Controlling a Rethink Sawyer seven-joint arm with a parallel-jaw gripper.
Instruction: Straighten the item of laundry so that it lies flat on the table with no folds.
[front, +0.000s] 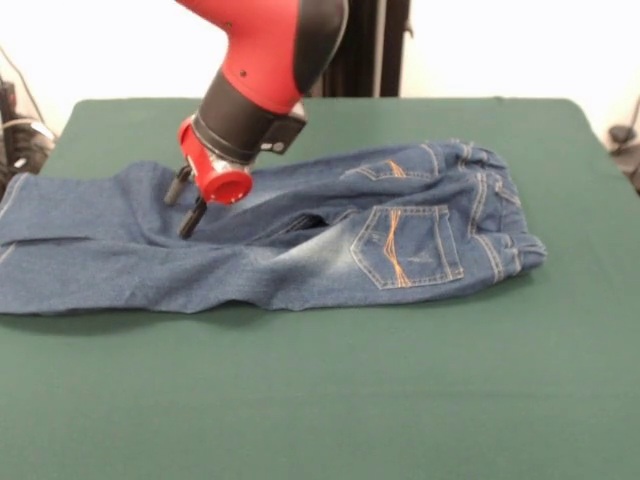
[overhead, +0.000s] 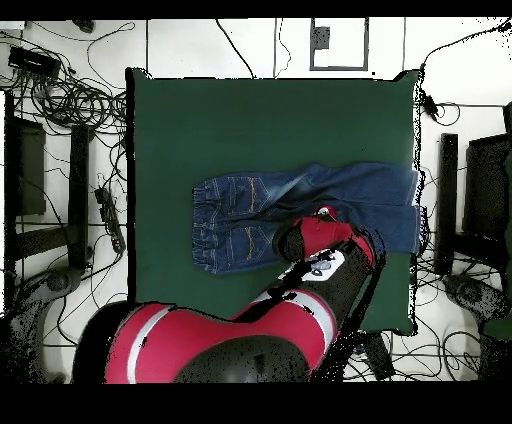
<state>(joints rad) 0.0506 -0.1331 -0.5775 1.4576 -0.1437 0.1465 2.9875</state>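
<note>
Front view, blue jeans (front: 300, 245) stretched lengthwise across the green table (front: 320, 400), back pockets up, waistband at picture right, legs reaching the left edge, red arm's gripper (front: 186, 203) over the thigh area, dark fingers slightly apart, tips at the denim.

Pale floor (overhead: 260, 45) strewn with black cables (overhead: 70, 100) — white wall (front: 500, 45) behind.
</note>
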